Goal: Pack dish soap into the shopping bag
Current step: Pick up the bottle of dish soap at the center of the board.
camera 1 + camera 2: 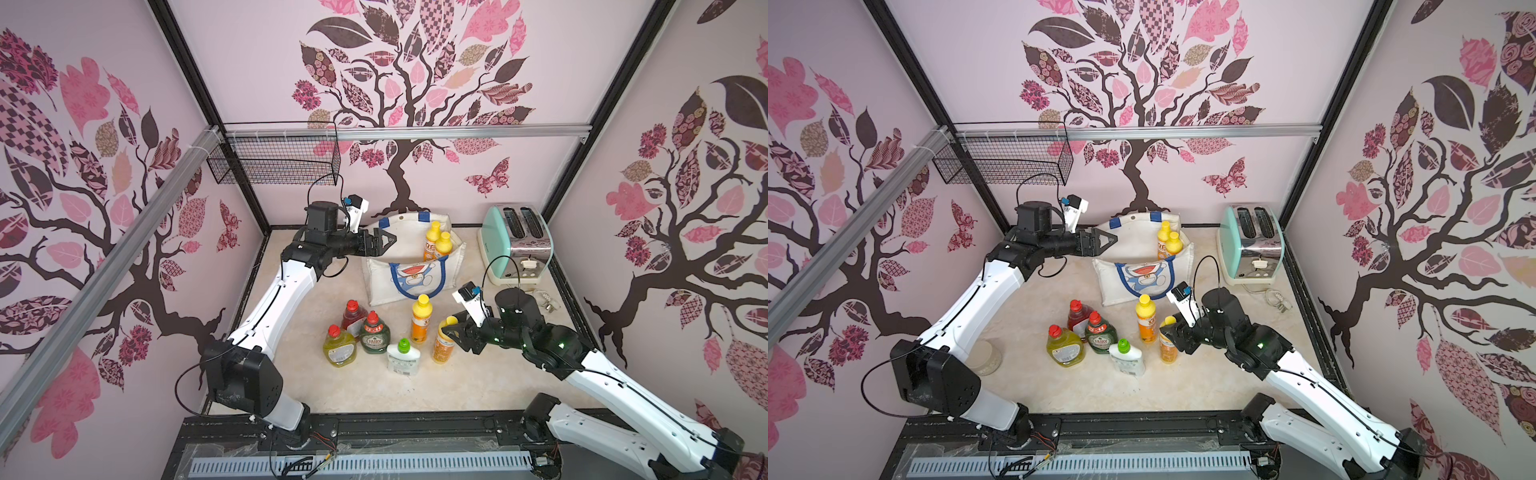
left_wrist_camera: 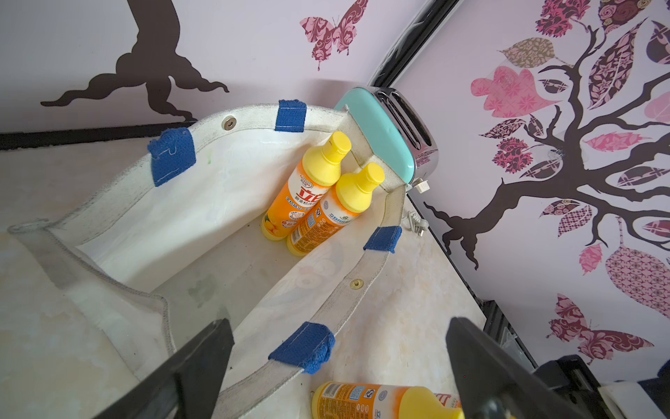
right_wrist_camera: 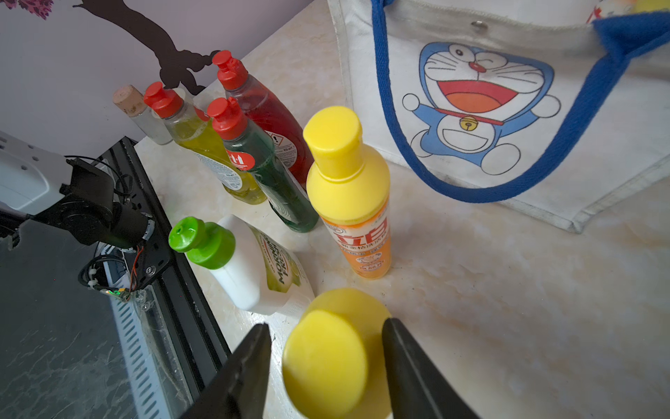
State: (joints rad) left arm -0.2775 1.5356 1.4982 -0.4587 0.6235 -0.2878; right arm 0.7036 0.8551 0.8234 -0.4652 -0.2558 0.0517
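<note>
The white shopping bag (image 1: 380,282) (image 2: 203,203) with the blue cat print stands open at the back, two orange dish soap bottles (image 1: 434,241) (image 2: 308,192) upright inside. My left gripper (image 1: 386,241) (image 2: 337,326) hovers open over the bag's left end, holding nothing. In front of the bag stand an orange bottle (image 1: 421,320) (image 3: 350,192), red (image 1: 353,316), dark green (image 1: 374,332), yellow-green (image 1: 340,347) and white (image 1: 402,355) bottles. My right gripper (image 1: 446,328) (image 3: 326,330) straddles another orange bottle's (image 1: 441,347) yellow cap (image 3: 324,366); a gap shows beside one finger.
A mint-and-steel toaster (image 1: 517,245) stands right of the bag, its plug (image 1: 546,301) lying on the table behind my right arm. A corked glass jar (image 1: 986,357) sits at the front left. A wire basket (image 1: 274,160) hangs on the back rail.
</note>
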